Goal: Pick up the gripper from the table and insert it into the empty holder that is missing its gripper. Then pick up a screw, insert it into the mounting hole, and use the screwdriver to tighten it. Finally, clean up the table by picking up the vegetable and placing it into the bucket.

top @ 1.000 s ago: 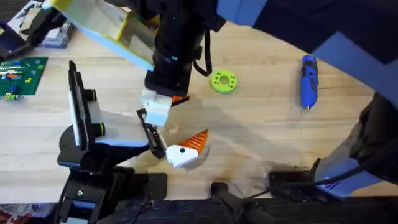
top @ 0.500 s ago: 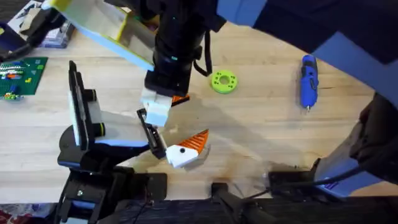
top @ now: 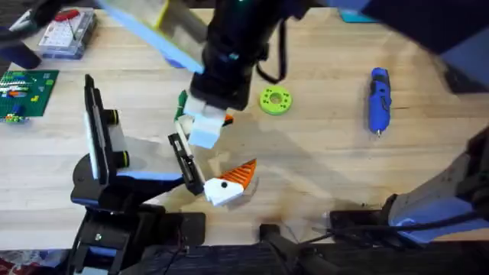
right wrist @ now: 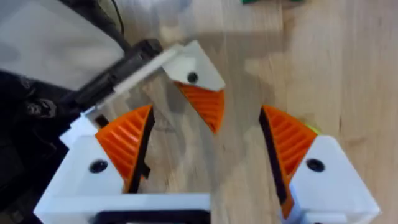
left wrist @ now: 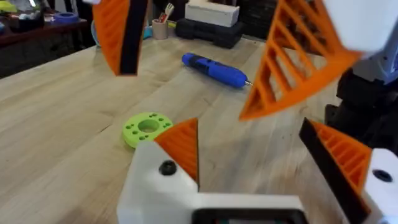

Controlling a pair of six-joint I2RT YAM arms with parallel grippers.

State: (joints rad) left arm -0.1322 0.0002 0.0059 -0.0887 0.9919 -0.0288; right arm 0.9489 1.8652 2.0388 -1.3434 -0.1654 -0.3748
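1. Since the earlier overhead frames the right gripper (top: 205, 131) has shifted a little away from the left gripper, towards the lime green ring (top: 275, 100). The arm above it has swung with it. A green leafy end, judged to be the vegetable (top: 182, 103), is now exposed beside the right fingers, with an orange sliver at their other side. The left gripper (top: 225, 186), the screwdriver (top: 378, 99) and the ring lie as before.
2. Right jaws: spread wide and empty. In the right wrist view a finger of the left gripper lies ahead of the opening, roughly on its centre line and not yet between the pads. Its orange tip points towards the fingers, and its white end is mounted on the left gripper's own jaw arm.
3. Left gripper (left wrist: 261, 174): jaws spread, holding nothing. The ring and the screwdriver lie well ahead of them.
4. Step in hand, as judged: the first one, fetching the gripper from the table. Nothing is grasped, the screwdriver is untouched, and the vegetable is not in a bucket.
5. Next move, as judged: bring the right jaws down until they straddle the gripper to be fetched, clear of the left gripper, then close on its flat sides.
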